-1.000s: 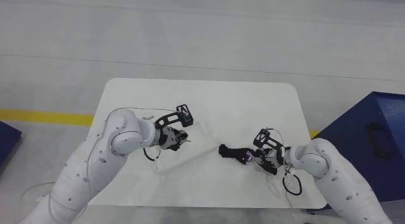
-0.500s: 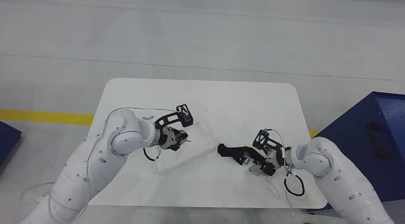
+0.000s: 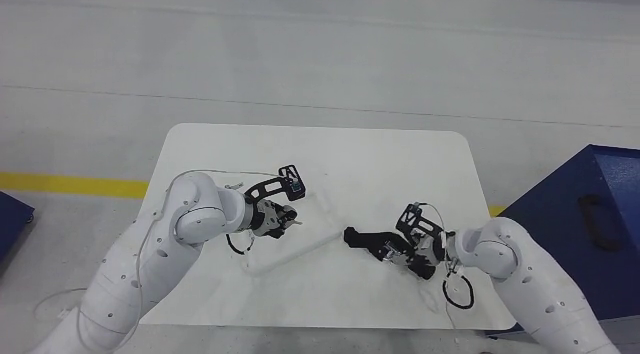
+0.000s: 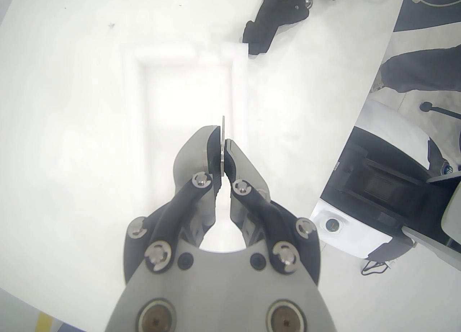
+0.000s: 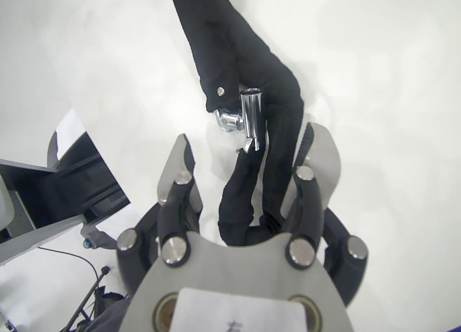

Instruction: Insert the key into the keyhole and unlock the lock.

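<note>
Between the left fingers (image 4: 194,155), the key (image 4: 223,127) (edge-on)

The left pincer (image 4: 222,139) and right pincer (image 5: 245,133) are grey metal with black links, silver screws.

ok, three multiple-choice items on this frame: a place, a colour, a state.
1. Where is the key?
A. in the keyhole
B. pinched in the left gripper
C. flat on the table
2. What colour is the chain lock's sleeve?
A. black
B. blue
C. yellow
3. How is the right gripper?
A. shut on the cylinder
B. open, astride the sleeve
C. shut, empty
Answers: 1 B, its blade sticks out of the shut jaws; 2 A, black fabric in both wrist views; 3 B, jaws stand wide apart, one on each side of the chrome cylinder.
</note>
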Controlling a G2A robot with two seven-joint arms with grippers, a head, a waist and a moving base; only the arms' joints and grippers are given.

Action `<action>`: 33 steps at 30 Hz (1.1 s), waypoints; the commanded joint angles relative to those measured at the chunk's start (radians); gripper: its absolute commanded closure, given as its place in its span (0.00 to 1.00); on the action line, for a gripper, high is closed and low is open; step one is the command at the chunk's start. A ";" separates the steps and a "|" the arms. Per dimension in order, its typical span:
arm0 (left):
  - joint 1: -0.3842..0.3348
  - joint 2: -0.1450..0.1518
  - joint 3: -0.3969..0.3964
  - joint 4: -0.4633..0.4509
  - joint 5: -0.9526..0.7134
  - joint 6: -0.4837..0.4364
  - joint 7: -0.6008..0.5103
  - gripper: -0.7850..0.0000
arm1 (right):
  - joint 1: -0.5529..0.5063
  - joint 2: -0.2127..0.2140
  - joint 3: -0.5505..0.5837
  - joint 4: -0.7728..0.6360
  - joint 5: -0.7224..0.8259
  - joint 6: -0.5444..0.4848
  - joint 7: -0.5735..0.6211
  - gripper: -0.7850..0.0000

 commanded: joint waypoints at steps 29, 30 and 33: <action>0.000 0.000 0.000 0.000 0.000 0.000 0.000 1.00 | -0.219 0.035 0.073 -0.240 -0.355 0.101 -0.145 0.62; 0.000 0.000 0.000 0.000 0.000 0.000 0.000 1.00 | -0.218 0.035 0.070 -0.239 -0.359 0.101 -0.144 0.63; 0.000 0.000 0.000 0.000 0.000 0.000 0.000 1.00 | -0.209 0.030 0.056 -0.231 -0.367 0.114 -0.141 0.61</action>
